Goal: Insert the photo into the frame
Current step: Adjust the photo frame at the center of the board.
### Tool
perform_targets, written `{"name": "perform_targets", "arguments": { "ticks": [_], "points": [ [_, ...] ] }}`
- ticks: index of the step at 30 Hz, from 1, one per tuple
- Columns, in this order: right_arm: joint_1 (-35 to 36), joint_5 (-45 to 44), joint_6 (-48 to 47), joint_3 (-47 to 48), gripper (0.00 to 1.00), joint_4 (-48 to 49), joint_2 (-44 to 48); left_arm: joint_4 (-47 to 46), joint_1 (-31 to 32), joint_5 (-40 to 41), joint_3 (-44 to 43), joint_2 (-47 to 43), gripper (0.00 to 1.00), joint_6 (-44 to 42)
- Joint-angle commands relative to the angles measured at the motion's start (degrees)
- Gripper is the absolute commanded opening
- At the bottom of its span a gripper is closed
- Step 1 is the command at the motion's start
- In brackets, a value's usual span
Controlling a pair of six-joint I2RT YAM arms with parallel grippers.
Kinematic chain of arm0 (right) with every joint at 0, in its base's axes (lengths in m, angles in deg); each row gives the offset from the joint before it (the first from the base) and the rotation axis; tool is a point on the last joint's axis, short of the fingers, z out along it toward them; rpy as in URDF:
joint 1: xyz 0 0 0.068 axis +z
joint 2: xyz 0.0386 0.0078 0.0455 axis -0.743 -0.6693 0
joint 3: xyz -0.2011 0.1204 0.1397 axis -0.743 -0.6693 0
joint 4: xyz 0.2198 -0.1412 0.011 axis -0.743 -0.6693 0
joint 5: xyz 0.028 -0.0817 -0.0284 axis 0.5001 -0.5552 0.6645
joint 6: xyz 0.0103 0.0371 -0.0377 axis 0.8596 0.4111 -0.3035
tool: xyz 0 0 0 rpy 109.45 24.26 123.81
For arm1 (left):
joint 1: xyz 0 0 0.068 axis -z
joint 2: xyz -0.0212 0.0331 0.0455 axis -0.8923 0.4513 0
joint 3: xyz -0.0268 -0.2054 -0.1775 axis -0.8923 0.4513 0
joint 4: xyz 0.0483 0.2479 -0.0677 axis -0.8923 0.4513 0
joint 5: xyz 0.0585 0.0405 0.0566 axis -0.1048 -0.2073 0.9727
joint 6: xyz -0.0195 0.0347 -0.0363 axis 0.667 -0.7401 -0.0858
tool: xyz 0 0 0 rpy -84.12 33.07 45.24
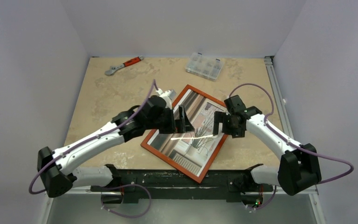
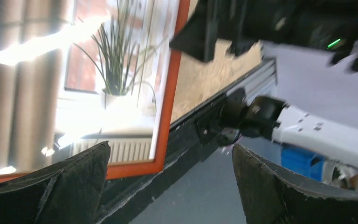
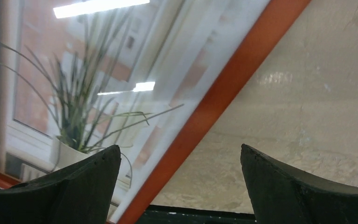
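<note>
The frame [image 1: 205, 93] lies face up and askew, one corner at the table's [image 1: 107, 93] near edge, the photo [image 1: 191, 144] showing inside it. My left pincer [image 1: 182, 120] hovers over the middle of the photo and my right pincer [image 1: 220, 123] by the frame's right long side, pinching nothing. Since the photo appears seated, I judge it best to turn the frame straighter on the table next.

Red-orange frame [image 1: 168, 162], photo [image 1: 191, 153] in green, white and brown, mottled beige table [image 1: 102, 98], red-handled grey wrench [image 1: 123, 66]
</note>
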Motion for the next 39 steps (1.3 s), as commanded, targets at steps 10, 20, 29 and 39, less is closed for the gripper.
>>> {"name": "perform_targets", "arguments": {
  "ticks": [10,20,29,39],
  "points": [
    [0.5,4.6,5.0,-9.8,0.8,10.8,-4.7,1.4,-10.7,1.4,-3.1,-10.4,1.0,-2.1],
    [0.6,-1.3,1.9,-2.8,0.3,11.4,-12.0,5.7,-12.8,4.0,-0.9,-10.6,0.99,-3.0],
    [0.4,-12.8,-3.3,10.0,0.21,6.4,-21.2,4.1,-20.2,3.0,8.1,-12.2,0.99,-2.8],
    [0.3,-4.8,-1.4,14.1,0.88,6.1,-22.8,4.2,-26.3,6.2,16.1,-8.4,1.0,-4.3]
  ]
}}
